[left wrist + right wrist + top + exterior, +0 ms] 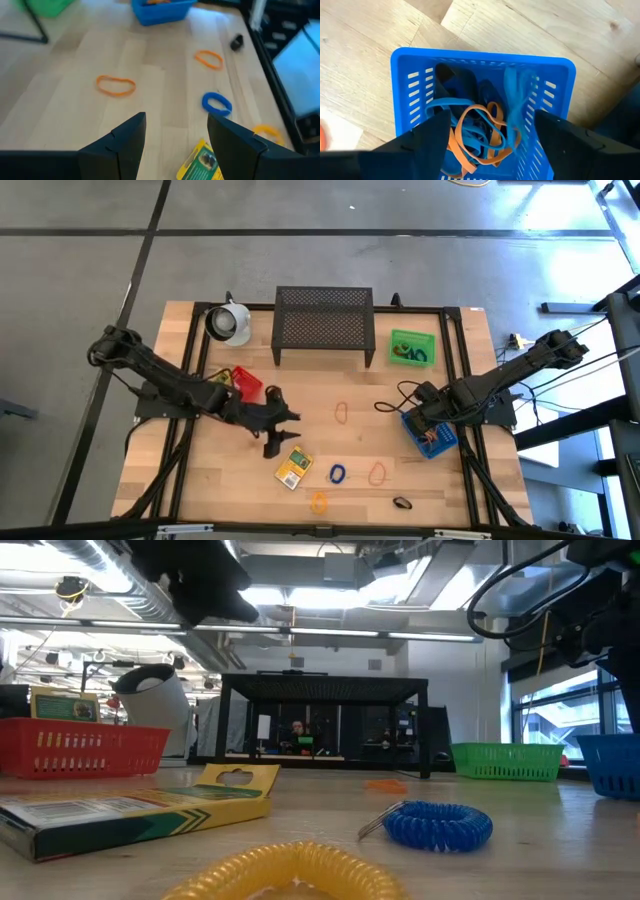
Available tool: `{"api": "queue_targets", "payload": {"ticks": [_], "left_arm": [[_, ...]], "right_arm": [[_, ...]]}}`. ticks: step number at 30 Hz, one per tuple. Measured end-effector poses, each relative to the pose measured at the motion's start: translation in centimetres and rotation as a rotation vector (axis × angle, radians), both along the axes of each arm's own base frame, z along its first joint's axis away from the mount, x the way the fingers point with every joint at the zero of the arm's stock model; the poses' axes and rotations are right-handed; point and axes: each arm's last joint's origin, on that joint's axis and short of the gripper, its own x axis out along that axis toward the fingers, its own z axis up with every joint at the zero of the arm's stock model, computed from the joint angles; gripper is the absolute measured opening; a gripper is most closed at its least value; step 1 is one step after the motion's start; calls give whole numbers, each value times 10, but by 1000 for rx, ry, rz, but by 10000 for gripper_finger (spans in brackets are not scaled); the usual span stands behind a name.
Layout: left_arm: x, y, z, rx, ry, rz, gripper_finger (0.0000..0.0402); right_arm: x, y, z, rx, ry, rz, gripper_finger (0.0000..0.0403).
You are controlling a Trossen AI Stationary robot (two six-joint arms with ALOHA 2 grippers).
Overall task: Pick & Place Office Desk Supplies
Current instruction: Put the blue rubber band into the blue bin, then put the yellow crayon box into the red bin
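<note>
My right gripper (492,145) hangs open over the blue bin (480,110), pointing down; blue and orange loops (477,130) lie inside, and a blurred pale-blue loop (516,102) shows between the fingers, touching neither. My left gripper (176,137) is open above the table middle (284,430), with nothing between its fingers. Before it lie a yellow packet (293,468), a blue loop (337,473), orange loops (341,414) (377,473), a yellow loop (318,502) and a dark clip (402,503), all flat on the wood.
A red bin (240,383) holding a yellow packet stands left of centre. The white mug (230,323) lies at the far left, a black mesh stand (323,325) at the far middle, and a green bin (412,347) with loops at the far right. Black rails (470,470) border the table.
</note>
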Motion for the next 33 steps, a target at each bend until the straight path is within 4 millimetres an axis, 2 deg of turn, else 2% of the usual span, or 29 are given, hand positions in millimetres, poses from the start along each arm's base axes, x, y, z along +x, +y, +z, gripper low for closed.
{"api": "queue_targets", "payload": {"ticks": [4, 10, 16, 23, 27, 33], "left_arm": [[4, -7, -12, 82, 45, -111, 207], [16, -13, -46, 110, 164, -180, 207], [32, -15, -75, 43, 207, -246, 207], [46, -14, -98, -2, 199, -271, 206], [47, -11, -107, -35, 239, -302, 182], [48, -10, -111, -66, 259, -330, 113]], "right_arm": [[0, 0, 0, 2, -5, 0, 283], [2, 1, 0, 12, -24, -3, 276], [4, 2, 0, 19, -38, -4, 275], [4, 2, 0, 27, -36, -3, 275], [4, 2, 0, 27, -36, -3, 275], [4, 2, 0, 27, -36, -3, 275]]}}
